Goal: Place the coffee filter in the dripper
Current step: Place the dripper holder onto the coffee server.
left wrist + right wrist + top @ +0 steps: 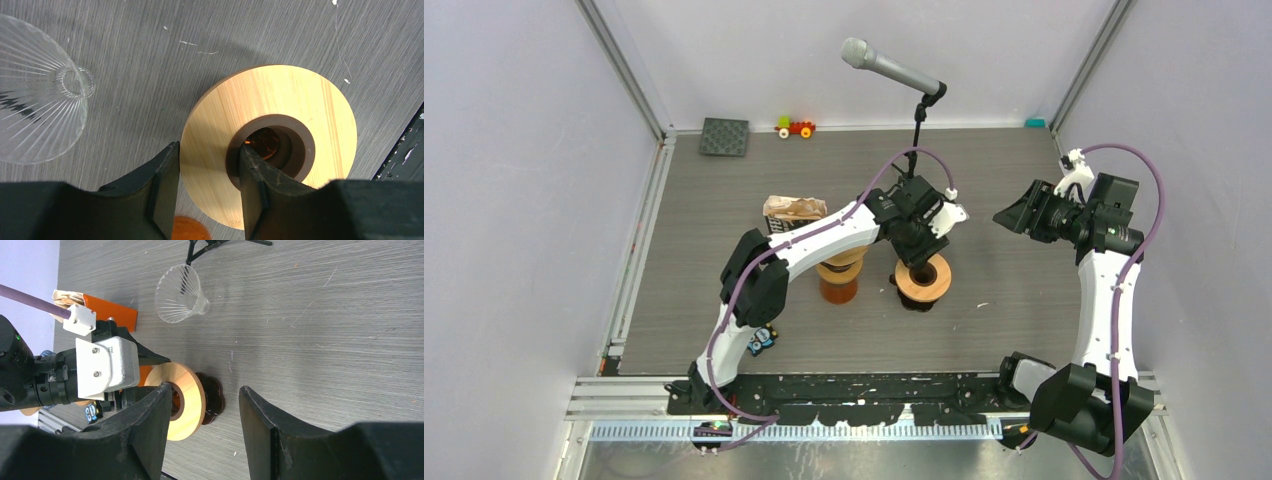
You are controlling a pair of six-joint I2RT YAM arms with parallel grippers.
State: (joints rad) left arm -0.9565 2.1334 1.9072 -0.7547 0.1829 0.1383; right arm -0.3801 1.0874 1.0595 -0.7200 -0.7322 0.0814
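My left gripper [210, 146] is down over the wooden ring [300, 100] — one finger [255, 185] at the hole in the middle, the other at the outside edge. The jaws are about half apart. I cannot tell if they pinch the ring or only hang over it.

The glass dripper [35, 100] lies on its side on the table [200, 35], near the ring but not touching it. The coffee filter [794, 208] is brown paper standing in an orange holder [107, 312], on the far side of my left arm — nothing holds it.

My right gripper [205, 389] is up in the air, off to the right. Its jaws are about half apart with nothing in them.
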